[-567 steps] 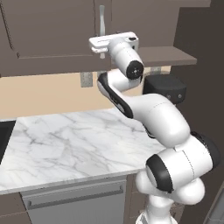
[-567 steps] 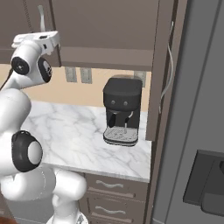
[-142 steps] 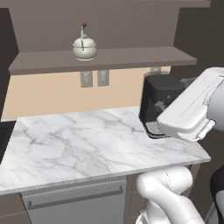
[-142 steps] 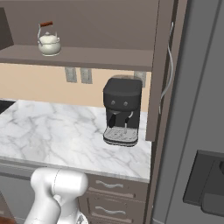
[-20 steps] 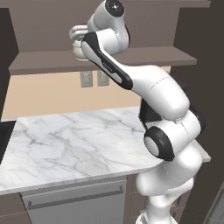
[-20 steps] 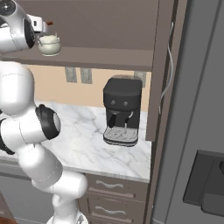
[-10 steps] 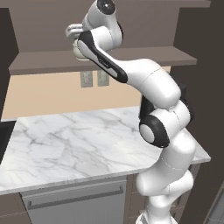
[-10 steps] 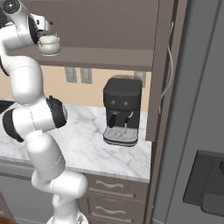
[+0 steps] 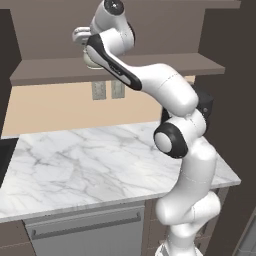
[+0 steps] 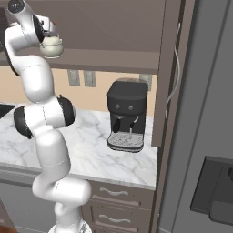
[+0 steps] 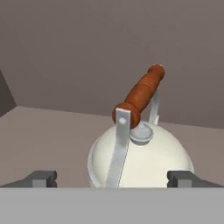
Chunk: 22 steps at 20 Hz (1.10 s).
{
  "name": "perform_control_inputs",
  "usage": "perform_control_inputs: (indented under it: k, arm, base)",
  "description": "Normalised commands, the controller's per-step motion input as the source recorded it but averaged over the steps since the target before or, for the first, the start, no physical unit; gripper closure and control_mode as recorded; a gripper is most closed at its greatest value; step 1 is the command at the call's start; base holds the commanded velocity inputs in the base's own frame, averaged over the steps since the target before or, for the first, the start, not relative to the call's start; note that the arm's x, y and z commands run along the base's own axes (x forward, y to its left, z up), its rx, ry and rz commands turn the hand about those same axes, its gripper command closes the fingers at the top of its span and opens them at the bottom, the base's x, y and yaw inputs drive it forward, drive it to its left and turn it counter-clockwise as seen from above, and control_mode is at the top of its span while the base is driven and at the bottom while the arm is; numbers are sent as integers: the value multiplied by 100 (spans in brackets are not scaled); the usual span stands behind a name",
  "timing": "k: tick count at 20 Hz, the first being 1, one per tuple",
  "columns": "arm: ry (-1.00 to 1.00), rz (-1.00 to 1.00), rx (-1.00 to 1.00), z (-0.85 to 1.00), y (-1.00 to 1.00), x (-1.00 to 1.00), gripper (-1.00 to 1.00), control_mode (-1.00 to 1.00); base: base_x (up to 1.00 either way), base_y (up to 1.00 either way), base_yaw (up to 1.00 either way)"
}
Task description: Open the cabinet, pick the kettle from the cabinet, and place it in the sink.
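Observation:
The cabinet (image 9: 60, 70) stands open, its brown inner shelf bare around the kettle (image 11: 144, 164). The kettle is squat and cream-white, with a reddish-orange handle (image 11: 142, 94) arching over its lid. It stands upright on the shelf, high at the left in the right base view (image 10: 51, 47). My gripper (image 11: 113, 178) is open right at the kettle, one fingertip (image 11: 43, 178) on each side of its body and not closed on it. In the left base view the hand (image 9: 81, 37) covers most of the kettle (image 9: 93, 61). A black edge of the sink (image 9: 6, 160) shows at the counter's left end.
A black coffee machine (image 10: 127, 116) stands on the marble counter (image 9: 100, 165) at the right, under the shelf. An open cabinet door with a curved silver handle (image 10: 175, 68) juts out beside it. Outlets (image 9: 107, 90) sit on the beige wall. A grey front with a bar handle (image 9: 85, 227) is below the counter.
The arm has straightened upward and the hand has edged a little left, closer onto the kettle. The jaws have stayed open and the kettle has not moved.

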Motion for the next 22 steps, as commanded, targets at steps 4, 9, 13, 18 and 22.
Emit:
perform_control_inputs:
  k: [4, 9, 13, 18, 22]
  arm:
    - [3, -2, 0, 0, 8, 28, -100, -100]
    - [1, -2, 0, 0, 5, 16, 100, -100]
    - [0, -1, 0, 0, 0, 5, 100, -100]
    - [0, 0, 0, -9, 6, -8, 100, -100]
    - [0, 0, 0, -11, 11, -30, 100, -100]
  base:
    - [0, 0, 0]
    - [0, 0, 0]
    - [0, 0, 0]
    - [0, 0, 0]
    - [0, 0, 0]
